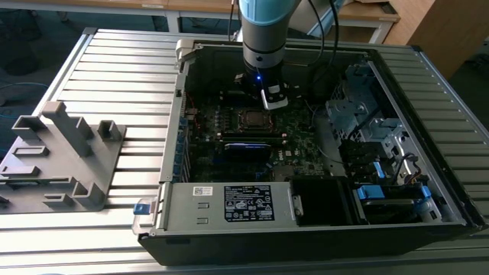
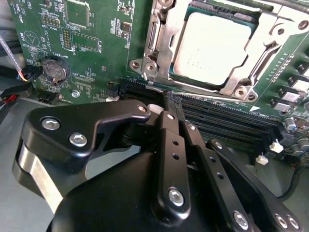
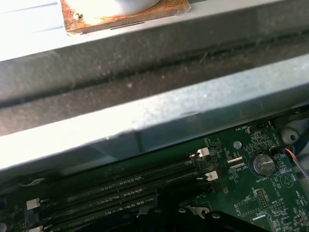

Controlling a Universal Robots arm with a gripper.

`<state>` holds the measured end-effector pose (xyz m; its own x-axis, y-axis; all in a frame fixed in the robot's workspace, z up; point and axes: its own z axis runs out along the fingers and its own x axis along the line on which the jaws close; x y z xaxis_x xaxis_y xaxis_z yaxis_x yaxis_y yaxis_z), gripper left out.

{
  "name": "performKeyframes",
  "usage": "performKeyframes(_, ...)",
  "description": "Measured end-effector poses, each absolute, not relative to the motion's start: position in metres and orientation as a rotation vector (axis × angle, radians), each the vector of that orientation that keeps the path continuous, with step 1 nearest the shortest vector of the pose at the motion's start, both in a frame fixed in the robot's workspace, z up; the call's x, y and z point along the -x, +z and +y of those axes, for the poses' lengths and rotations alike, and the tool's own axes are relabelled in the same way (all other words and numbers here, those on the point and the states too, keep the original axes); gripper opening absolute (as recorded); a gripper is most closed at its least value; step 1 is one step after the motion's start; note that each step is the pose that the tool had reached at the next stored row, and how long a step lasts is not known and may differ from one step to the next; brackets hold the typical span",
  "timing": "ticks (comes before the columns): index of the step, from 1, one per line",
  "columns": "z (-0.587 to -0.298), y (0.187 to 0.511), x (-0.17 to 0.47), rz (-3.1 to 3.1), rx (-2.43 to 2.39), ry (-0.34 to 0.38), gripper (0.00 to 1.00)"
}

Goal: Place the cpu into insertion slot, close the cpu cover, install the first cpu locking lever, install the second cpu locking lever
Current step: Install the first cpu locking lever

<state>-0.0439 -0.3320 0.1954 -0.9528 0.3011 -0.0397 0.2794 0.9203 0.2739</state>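
cpu (image 2: 212,46) sat in the insertion slot (image 1: 252,118), with the cpu cover (image 2: 163,50) lying flat around it.
In the second wrist view the chip's grey metal face showed through the cover's square window, with silver frame on every side. The gripper (image 2: 166,99) was just beside the socket, its tips over the long black memory slots (image 2: 231,121) running along the socket's edge. Its fingers were together and nothing was visible between them. A thin metal rod (image 2: 159,89) lay along the frame edge nearest those slots; I could not tell if it was latched. A coin battery (image 2: 53,70) sat off to one side on the green motherboard (image 2: 96,24). In the exterior view the arm (image 1: 264,34) stood upright inside the open case (image 1: 428,189), and the power-supply box (image 1: 229,203) lay along the wall nearest the camera.
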Motion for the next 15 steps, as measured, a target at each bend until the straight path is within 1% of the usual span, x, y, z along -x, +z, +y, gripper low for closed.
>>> performKeyframes(15,-0.3346,0.1943,0.0440,2.996,-0.451,0.409,0.11)
